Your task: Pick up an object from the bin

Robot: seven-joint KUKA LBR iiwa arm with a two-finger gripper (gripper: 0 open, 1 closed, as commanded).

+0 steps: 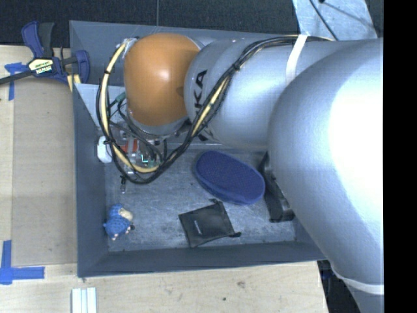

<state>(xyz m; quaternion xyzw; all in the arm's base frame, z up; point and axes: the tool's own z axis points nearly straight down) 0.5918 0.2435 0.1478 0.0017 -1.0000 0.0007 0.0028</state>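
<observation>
My gripper [140,152] hangs low over the bin's left side, under the orange cover, with its body and wiring showing. A small white thing [103,150] lies just left of it, against the bin's left wall. A small blue and tan soft toy [117,222] sits on the floor below the gripper, near the front left corner. A dark blue oval pad [229,177] lies to the gripper's right, in the middle of the bin.
A flat black square pouch [207,223] lies near the front wall, below the blue pad. A black block-shaped thing [277,197] lies at the right, partly under the arm. The arm covers the bin's back and right.
</observation>
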